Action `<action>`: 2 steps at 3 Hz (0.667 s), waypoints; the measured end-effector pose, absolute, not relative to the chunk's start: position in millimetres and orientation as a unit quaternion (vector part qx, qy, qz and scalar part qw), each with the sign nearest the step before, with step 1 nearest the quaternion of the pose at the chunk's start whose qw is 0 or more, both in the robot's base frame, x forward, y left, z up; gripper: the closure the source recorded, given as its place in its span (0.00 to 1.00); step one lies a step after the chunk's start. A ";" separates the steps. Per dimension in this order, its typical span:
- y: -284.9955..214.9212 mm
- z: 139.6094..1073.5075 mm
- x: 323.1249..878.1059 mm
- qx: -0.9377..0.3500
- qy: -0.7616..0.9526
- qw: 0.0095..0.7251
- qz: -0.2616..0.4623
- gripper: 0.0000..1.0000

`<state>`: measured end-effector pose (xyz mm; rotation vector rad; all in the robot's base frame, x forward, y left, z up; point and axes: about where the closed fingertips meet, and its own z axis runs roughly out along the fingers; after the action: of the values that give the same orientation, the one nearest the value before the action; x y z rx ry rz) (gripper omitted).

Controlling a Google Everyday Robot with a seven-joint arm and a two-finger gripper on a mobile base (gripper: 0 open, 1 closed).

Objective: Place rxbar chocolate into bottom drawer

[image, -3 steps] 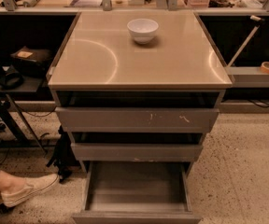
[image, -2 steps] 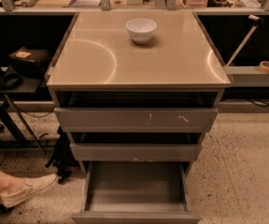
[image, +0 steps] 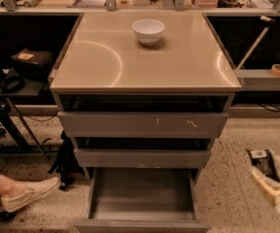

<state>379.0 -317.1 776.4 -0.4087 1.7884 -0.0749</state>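
My gripper (image: pixel 274 177) enters at the lower right, low over the floor and to the right of the cabinet. Its pale fingers (image: pixel 269 188) are shut on the rxbar chocolate (image: pixel 262 162), a small flat black wrapper with white print. The bottom drawer (image: pixel 142 216) is pulled out and open, its grey tray showing nothing inside. The bar is held outside the drawer, to the right of its right wall and near the drawer's height.
A white bowl (image: pixel 148 31) stands at the back of the cabinet top (image: pixel 145 67). Two scuffed drawers (image: pixel 142 124) sit closed above the open one. A person's shoe (image: pixel 28 194) is on the floor at the lower left. A tape roll (image: pixel 278 70) lies on the right shelf.
My gripper with the rxbar chocolate has come into view at the lower right; earlier it was out of view. The drawer and bowl have not moved.
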 end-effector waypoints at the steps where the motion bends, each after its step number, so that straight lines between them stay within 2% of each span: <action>1: -254.8 679.9 377.4 -0.213 0.794 0.570 -0.017 1.00; 2: -225.6 641.4 369.9 -0.226 0.808 0.544 -0.008 1.00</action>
<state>369.9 -225.6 641.4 -0.5353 1.9171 -0.0194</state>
